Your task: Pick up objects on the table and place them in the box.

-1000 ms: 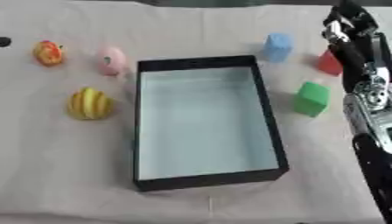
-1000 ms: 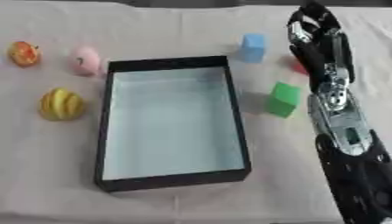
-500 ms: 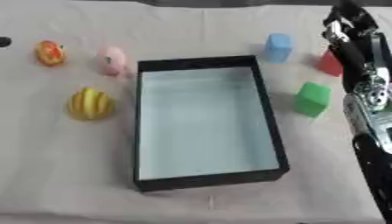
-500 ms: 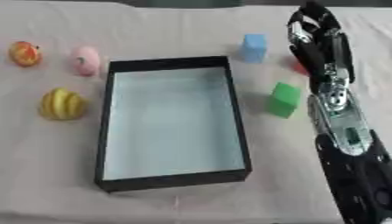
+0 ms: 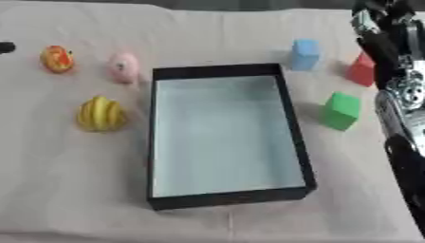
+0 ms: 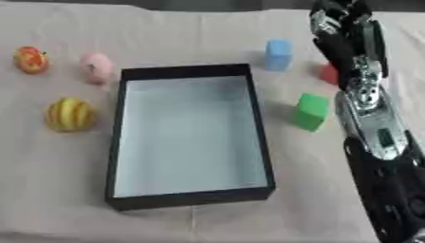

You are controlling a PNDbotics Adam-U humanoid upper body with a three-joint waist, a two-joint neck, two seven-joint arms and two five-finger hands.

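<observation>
Sitting in the middle of the cloth, the box (image 5: 224, 137) is showing nothing inside but its pale floor, so I am judging the job as barely begun: every object is lying outside it. At about ten o'clock from the box the orange toy (image 5: 57, 58) and the pink toy (image 5: 124, 67) are resting near each other, and at nine o'clock the yellow striped toy (image 5: 100, 114) is lying just beside the box's left wall. At one o'clock the blue block (image 5: 305, 53) is standing a little off the far right corner, the red block (image 5: 363, 69) is sitting out at two o'clock, and the green block (image 5: 341, 110) is lying at three o'clock, apart from the right wall. All six are waiting to go in.

Reaching in along the right edge, the right hand (image 6: 338, 23) is hanging over the far right of the cloth, above the red block, which it is half covering in the right eye view. Whether its fingers are apart or together I cannot tell; they are reading only as a dark cluster. Nothing seems to be in it, though I am not sure. The left hand is not showing anywhere. A small dark shape (image 5: 5, 47) is being cut off at the left edge, and I cannot make out what it is.
</observation>
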